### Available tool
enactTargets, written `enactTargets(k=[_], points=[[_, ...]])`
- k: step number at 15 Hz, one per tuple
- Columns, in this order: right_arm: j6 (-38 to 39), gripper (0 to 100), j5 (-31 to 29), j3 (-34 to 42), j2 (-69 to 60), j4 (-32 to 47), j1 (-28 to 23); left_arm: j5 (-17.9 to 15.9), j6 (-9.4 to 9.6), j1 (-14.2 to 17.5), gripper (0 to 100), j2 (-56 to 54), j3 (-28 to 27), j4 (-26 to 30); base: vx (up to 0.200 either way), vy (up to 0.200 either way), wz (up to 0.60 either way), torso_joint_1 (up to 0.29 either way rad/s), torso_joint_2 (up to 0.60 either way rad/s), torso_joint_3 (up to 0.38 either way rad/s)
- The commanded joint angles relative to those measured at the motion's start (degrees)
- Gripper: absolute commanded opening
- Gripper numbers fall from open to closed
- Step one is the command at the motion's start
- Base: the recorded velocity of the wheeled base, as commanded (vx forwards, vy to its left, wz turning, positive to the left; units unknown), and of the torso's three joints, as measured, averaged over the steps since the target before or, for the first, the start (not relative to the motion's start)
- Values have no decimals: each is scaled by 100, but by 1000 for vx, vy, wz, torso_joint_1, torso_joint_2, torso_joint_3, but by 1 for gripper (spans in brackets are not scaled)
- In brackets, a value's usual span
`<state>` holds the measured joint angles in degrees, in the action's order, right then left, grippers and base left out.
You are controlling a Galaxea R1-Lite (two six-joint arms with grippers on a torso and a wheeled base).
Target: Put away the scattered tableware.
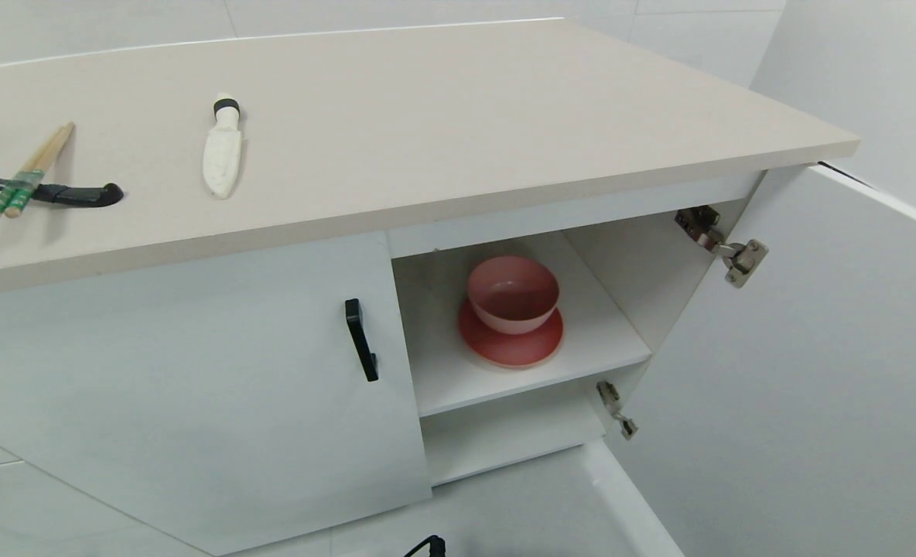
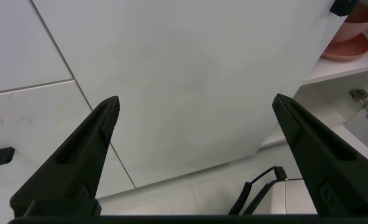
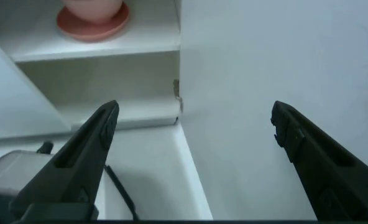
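On the beige worktop (image 1: 458, 116) lie two of the scattered pieces. A pair of wooden chopsticks (image 1: 29, 174) with green bands near their ends sits toward the nine o'clock edge of the head view, and it crosses over a black curved object (image 1: 79, 193) that runs in from that edge. A white knife (image 1: 222, 151) with a black ring on its handle lies at about three o'clock from the chopsticks, well apart from them, with its tip pointing toward six o'clock.

Below the worktop, the cabinet's left door (image 1: 195, 402) is closed and carries a black handle (image 1: 360, 339). The right door (image 1: 814, 371) is swung wide open on two metal hinges (image 1: 725, 244). Inside, at about four o'clock from the knife, a pink bowl (image 1: 514, 292) stands upright on a red plate (image 1: 512, 348) on the upper shelf (image 1: 442, 363).

The left claw (image 2: 195, 99) is spread wide and holds nothing, facing the closed left door low down. The right claw (image 3: 195, 106) is likewise spread and empty, in front of the lower part of the open compartment, just beside the open door, with the bowl and plate beyond it on the shelf.
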<state>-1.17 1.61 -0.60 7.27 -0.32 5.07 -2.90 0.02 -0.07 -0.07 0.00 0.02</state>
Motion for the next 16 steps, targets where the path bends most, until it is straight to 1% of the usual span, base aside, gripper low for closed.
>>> enactTargets(k=[1, 3, 5, 6, 7, 9, 10, 11, 13, 14, 16], points=[[161, 100, -12, 60, -199, 14, -33, 0, -2, -1, 100, 7, 0, -2, 0, 0, 0, 0, 0, 0], [179, 100, -82, 60, -50, 32, -138, 0, -2, -1, 100, 7, 0, -2, 0, 0, 0, 0, 0, 0], [179, 100, -99, 60, 636, 23, -358, 0, -2, -1, 100, 7, 0, -2, 0, 0, 0, 0, 0, 0], [161, 100, -99, 60, 601, 14, -393, 26, -46, -1, 100, 7, 0, -2, 0, 0, 0, 0, 0, 0], [152, 100, -99, 60, 293, 14, -428, 44, -117, -1, 100, 7, 0, -11, 0, 0, 0, 0, 0, 0], [126, 100, -99, 60, -437, 5, -639, 53, -152, -1, 100, 7, 0, -11, 0, 0, 0, 0, 0, 0], [135, 100, -99, 60, -612, 5, -525, 62, -161, -1, 100, 7, 0, -11, 0, 0, 0, 0, 0, 0], [135, 100, -117, 60, -709, 5, -525, 70, -196, -1, 100, 7, 0, -11, 0, 0, 0, 0, 0, 0], [135, 100, -135, 60, -709, 5, -525, 62, -169, -1, 100, 7, 0, -11, 0, 0, 0, 0, 0, 0], [82, 100, -126, 60, -709, 5, -525, 35, -64, -1, 100, 7, 0, -11, 0, 0, 0, 0, 0, 0], [-270, 100, 94, 60, -709, -21, -525, 35, -64, -1, 100, 7, 0, -11, 0, 0, 0, 0, 0, 0]])
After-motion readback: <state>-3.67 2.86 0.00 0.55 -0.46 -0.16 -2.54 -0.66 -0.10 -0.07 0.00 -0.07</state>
